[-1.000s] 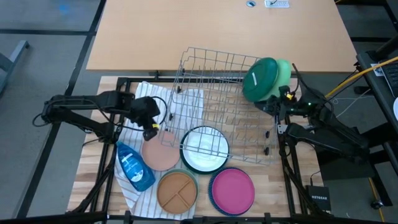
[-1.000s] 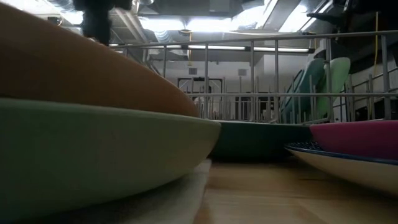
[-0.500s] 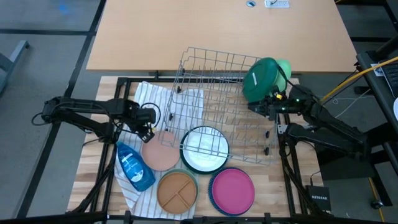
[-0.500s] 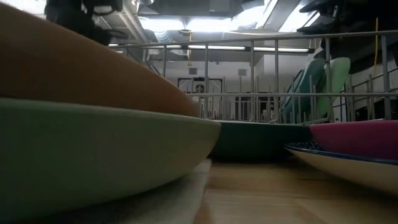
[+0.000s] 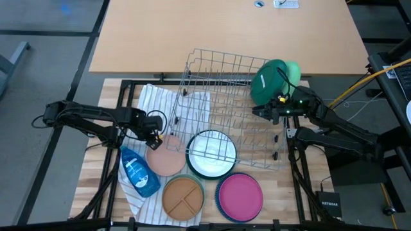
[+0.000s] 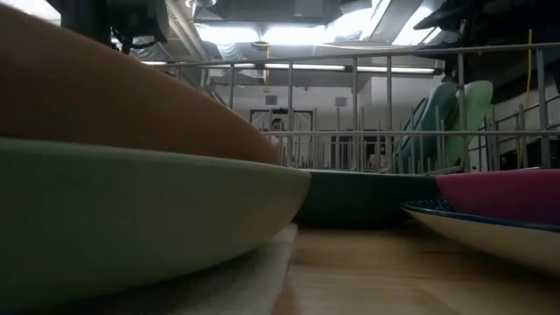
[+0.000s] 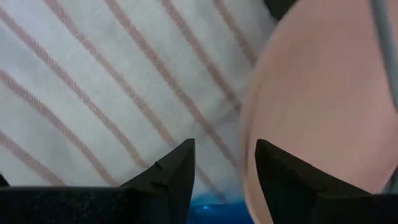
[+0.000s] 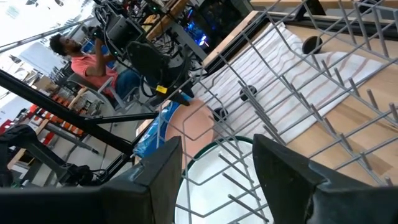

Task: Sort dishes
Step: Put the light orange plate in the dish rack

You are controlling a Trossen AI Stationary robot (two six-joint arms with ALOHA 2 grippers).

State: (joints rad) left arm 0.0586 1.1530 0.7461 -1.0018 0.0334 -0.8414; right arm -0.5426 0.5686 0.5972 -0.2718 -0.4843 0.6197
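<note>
Both grippers are empty with their fingers parted. Left gripper [image 5: 156, 133] is low over the striped cloth [image 5: 154, 102], its open fingers [image 7: 171, 171] straddling the edge of the peach plate [image 5: 166, 157], which lies flat beside the blue soap bottle [image 5: 137, 172]. Right gripper [image 5: 263, 113] hovers above the wire rack [image 5: 225, 83], just below the dark green plate [image 5: 268, 81] standing on edge there with a light green one [image 5: 292, 70] behind it. Tan [image 5: 183, 196], white [image 5: 210, 154] and magenta [image 5: 239, 196] dishes lie at the front of the table.

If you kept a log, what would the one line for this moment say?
left gripper: open, at peach plate edge over striped towel | right gripper: open, empty, over wire rack | dark green plate: upright in rack
</note>
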